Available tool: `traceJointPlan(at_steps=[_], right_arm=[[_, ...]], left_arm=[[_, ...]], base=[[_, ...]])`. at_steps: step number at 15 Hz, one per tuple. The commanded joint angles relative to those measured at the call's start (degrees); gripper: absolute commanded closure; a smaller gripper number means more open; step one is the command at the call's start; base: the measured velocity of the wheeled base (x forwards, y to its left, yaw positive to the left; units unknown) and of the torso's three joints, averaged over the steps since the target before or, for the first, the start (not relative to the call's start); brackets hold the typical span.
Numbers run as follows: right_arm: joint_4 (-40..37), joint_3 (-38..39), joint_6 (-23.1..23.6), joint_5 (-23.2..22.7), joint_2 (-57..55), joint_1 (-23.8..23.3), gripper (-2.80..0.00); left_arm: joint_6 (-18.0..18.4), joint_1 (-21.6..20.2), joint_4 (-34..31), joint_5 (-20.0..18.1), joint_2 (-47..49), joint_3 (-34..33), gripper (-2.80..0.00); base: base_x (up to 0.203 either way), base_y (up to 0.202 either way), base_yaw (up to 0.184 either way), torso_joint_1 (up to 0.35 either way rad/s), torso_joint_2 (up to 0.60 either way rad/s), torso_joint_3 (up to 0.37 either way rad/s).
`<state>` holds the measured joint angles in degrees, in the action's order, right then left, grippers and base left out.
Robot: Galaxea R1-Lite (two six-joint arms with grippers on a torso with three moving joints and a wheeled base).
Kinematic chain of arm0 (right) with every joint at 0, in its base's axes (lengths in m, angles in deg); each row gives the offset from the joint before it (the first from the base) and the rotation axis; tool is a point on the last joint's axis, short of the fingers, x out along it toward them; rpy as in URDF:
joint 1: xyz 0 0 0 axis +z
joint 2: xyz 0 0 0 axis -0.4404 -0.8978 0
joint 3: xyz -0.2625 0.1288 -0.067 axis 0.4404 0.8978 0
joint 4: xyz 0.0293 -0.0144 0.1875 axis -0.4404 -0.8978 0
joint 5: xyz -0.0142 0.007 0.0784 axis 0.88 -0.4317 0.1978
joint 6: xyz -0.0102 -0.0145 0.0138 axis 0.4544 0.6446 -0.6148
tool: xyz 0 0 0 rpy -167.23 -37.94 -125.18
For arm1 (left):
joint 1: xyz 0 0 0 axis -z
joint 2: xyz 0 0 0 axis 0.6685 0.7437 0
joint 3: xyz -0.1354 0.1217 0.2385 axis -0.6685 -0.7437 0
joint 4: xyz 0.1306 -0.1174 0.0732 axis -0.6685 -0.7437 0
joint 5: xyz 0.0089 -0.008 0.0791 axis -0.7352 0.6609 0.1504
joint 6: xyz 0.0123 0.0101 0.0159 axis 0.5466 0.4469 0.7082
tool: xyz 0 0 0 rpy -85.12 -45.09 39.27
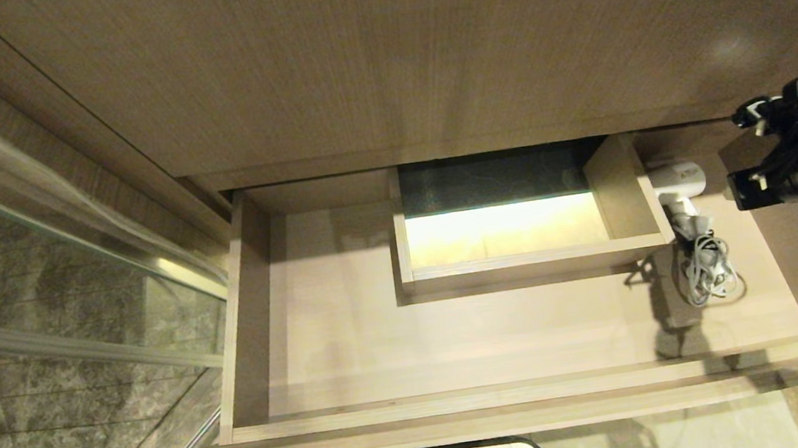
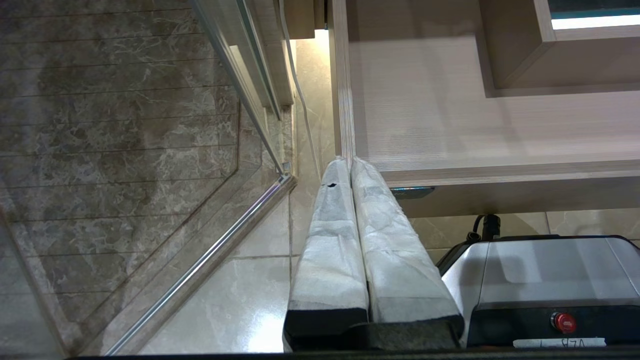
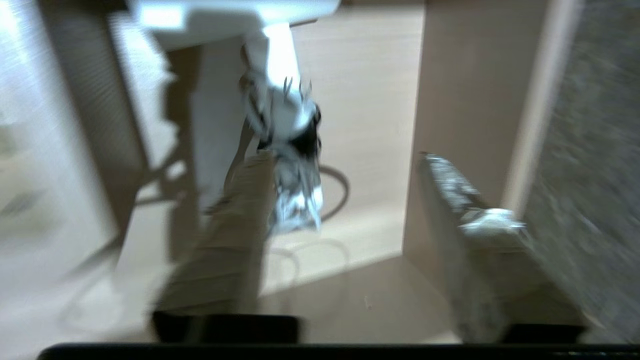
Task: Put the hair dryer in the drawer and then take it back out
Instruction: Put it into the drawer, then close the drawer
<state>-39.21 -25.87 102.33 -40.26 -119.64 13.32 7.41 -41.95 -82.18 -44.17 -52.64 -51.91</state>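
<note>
Dryer [image 1: 681,184]: small, white, cord bundled, lying in open drawer [image 1: 464,401], right of frame. No legible writing. Right gripper [image 3: 345,200] parted, empty, above dryer. Left gripper [image 2: 350,165] closed, empty.

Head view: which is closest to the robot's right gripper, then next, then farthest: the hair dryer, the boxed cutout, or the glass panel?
From the right gripper:
1. The hair dryer, just beside it in the drawer's right arm.
2. The boxed cutout, mid-drawer.
3. The glass panel, far left, outside the drawer.
</note>
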Motion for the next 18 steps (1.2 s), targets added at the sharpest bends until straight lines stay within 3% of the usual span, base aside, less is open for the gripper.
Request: traceJointPlan(at_steps=[1,5,9,12,18], right_arm=[[-0.9,4.8,0.6,-0.9,11.7,-0.5,0.0],[-5.4,23.1,4.9,-3.3,31.1,-2.2,0.0],[-18.5,38.1,8.0,-2.4,42.7,-5.1,0.0],[-24.8,40.2,8.1,0.2,40.9,-5.6,0.0],[-24.9,39.2,7.0,0.1,28.3,-5.8,0.0]], left_arm=[[0.0,0.0,0.0,0.0,-0.1,0.0,0.0],[0.0,0.0,0.0,0.0,0.0,-0.1,0.0],[0.0,0.0,0.0,0.0,0.0,-0.1,0.0],[0.0,0.0,0.0,0.0,0.0,0.0,0.0],[0.0,0.0,0.0,0.0,0.0,0.0,0.0]], base=[[0.0,0.0,0.0,0.0,0.0,0.0],[0.0,0.0,0.0,0.0,0.0,0.0],[0.0,0.0,0.0,0.0,0.0,0.0],[0.0,0.0,0.0,0.0,0.0,0.0],[0.0,0.0,0.0,0.0,0.0,0.0]])
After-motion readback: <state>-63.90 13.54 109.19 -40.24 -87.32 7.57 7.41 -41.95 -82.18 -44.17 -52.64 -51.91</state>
